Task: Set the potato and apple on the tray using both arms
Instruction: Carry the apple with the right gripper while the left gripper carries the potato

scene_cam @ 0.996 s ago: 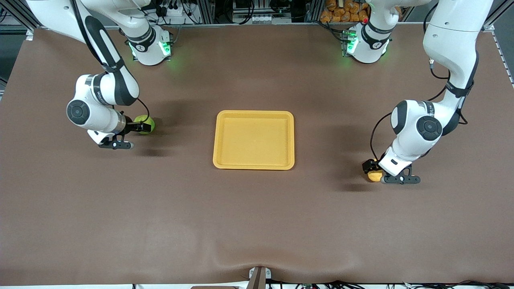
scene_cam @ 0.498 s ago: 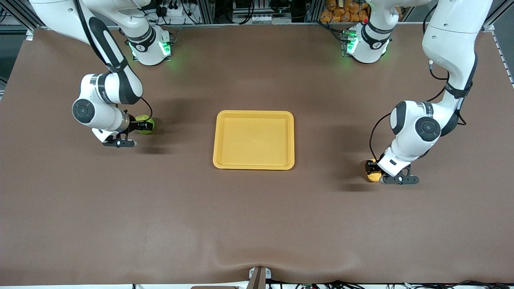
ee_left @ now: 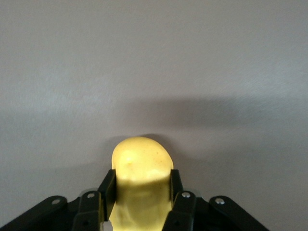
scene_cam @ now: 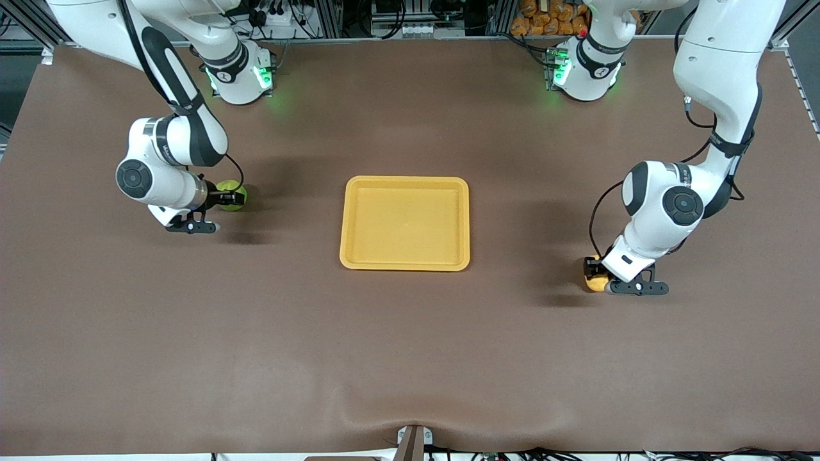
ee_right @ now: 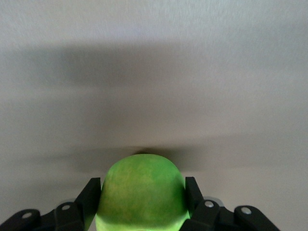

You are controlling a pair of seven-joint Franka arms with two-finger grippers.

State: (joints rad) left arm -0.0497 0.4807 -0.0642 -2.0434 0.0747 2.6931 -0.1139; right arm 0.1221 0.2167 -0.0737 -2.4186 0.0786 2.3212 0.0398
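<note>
Front view, tray: shallow yellow-orange plastic tray (scene_cam: 405, 223) at table centre.
Right gripper (scene_cam: 225, 200): clenched on round green apple (scene_cam: 232, 194), toward its arm's end.
Left gripper (scene_cam: 592, 270): grasping lumpy yellow potato (scene_cam: 596, 280), toward its arm's end.

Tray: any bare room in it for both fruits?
The tray is bare rim to rim, room for both. Left gripper is shut on the potato at its end, right gripper shut on the apple; crowding only there.

The tray (scene_cam: 405, 223) lies between the apple (scene_cam: 232, 195) and, seemingly nearer the camera, the potato (scene_cam: 596, 280).
</note>
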